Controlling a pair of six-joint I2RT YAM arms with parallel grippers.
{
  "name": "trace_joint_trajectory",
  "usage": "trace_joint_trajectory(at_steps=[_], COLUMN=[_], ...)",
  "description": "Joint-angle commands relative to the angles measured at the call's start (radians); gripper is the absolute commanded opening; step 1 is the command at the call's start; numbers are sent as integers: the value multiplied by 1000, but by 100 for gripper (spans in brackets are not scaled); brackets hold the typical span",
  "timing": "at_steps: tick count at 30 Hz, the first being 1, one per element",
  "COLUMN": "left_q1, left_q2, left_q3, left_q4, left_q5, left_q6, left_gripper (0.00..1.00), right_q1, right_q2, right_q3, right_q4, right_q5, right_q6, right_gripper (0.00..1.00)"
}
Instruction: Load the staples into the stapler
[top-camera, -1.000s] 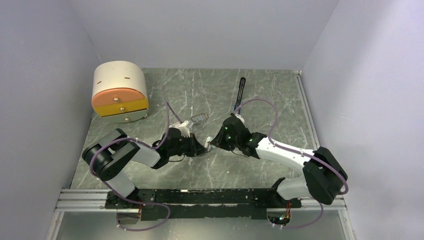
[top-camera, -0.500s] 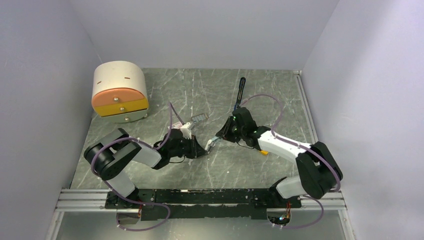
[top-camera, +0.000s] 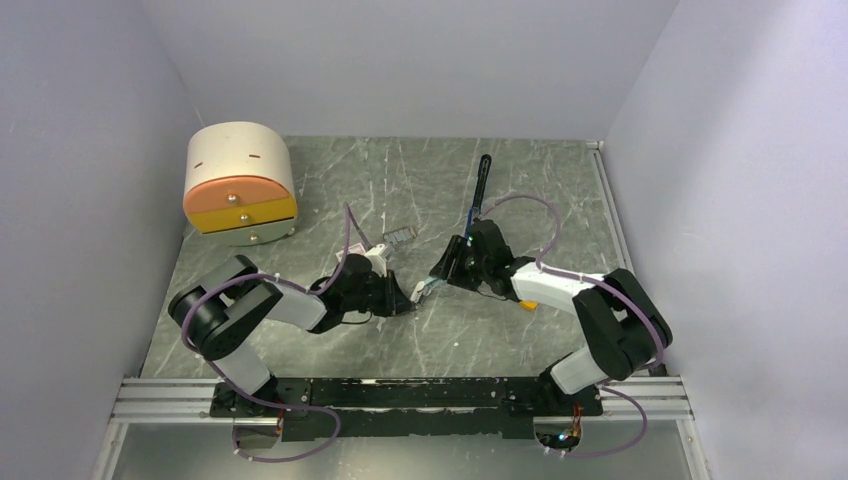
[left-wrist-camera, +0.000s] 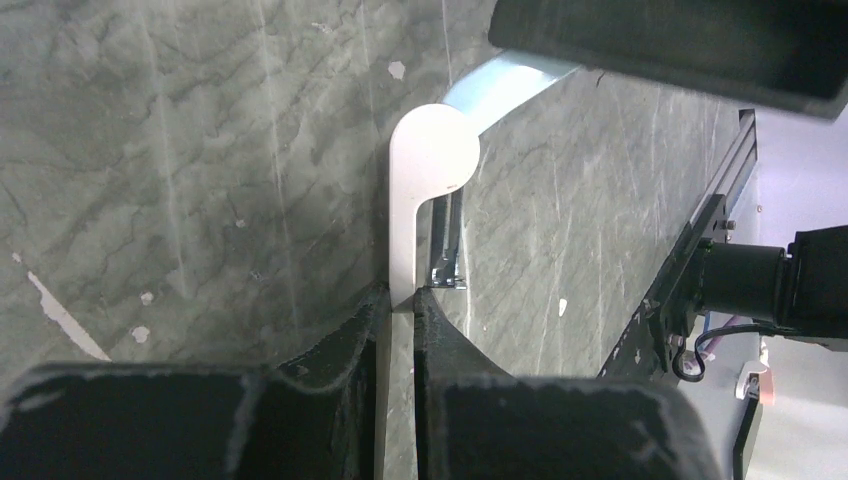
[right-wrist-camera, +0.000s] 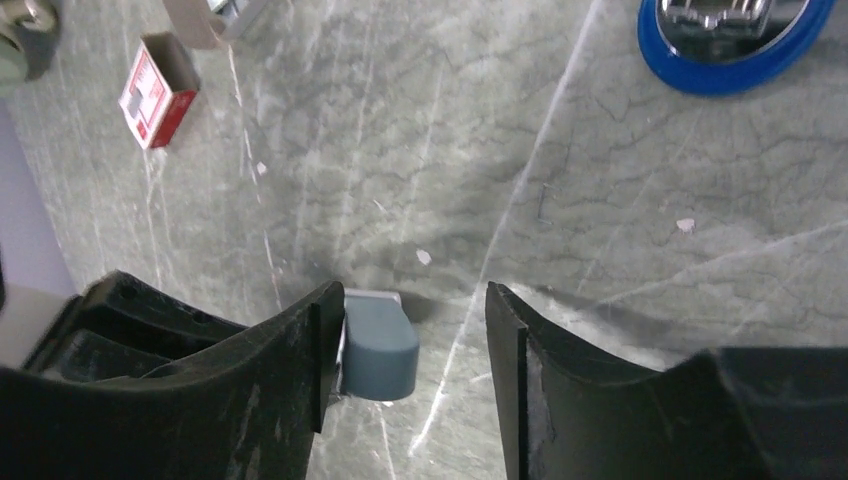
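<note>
The stapler (top-camera: 480, 185), long, blue and black, lies at the back of the table, its near end close to my right gripper. The grey ribbed staples (top-camera: 399, 237) lie just behind the left wrist. A red-and-white box (right-wrist-camera: 157, 90) lies open on the table. My left gripper (top-camera: 408, 298) (left-wrist-camera: 400, 297) is shut on a thin white strip (left-wrist-camera: 425, 170) that ends in a pale-blue piece (top-camera: 425, 289) (right-wrist-camera: 378, 345). My right gripper (top-camera: 441, 271) (right-wrist-camera: 405, 345) is open around that blue end, which touches only one finger (right-wrist-camera: 300, 350).
A round beige drawer unit (top-camera: 240, 182) with orange and yellow fronts stands at the back left. A blue ring with shiny metal inside (right-wrist-camera: 735, 35) shows at the top right of the right wrist view. Grey walls close in the marble table (top-camera: 560, 210) on three sides.
My right gripper has opened, letting go of the pale-blue piece, and has drawn back a little toward the rear. The left gripper keeps its hold, nearly still.
</note>
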Motion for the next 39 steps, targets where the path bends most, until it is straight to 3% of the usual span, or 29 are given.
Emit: trace_joint_trajectory(at_steps=[1, 18, 26, 32, 34, 39], left_q1=[-9, -9, -9, -9, -9, -9], left_q2=[-10, 40, 42, 26, 24, -43], left_q3=[47, 54, 39, 23, 19, 8], left_q4=[-132, -99, -82, -44, -32, -74], left_q5=[-57, -28, -22, -16, -7, -50], left_q6=[19, -58, -65, -59, -58, -43], left_gripper=[5, 5, 5, 8, 15, 46], right_q1=[0, 86, 162, 178, 179, 185], right_q2=[-20, 22, 44, 49, 55, 54], right_q3=[-64, -82, -44, -8, 0, 54], right_q4=[100, 207, 107, 44, 39, -37], right_q5=[-52, -35, 161, 233, 240, 310], right_q6=[34, 125, 213, 193, 180, 99], right_gripper=[62, 74, 48, 36, 30, 21])
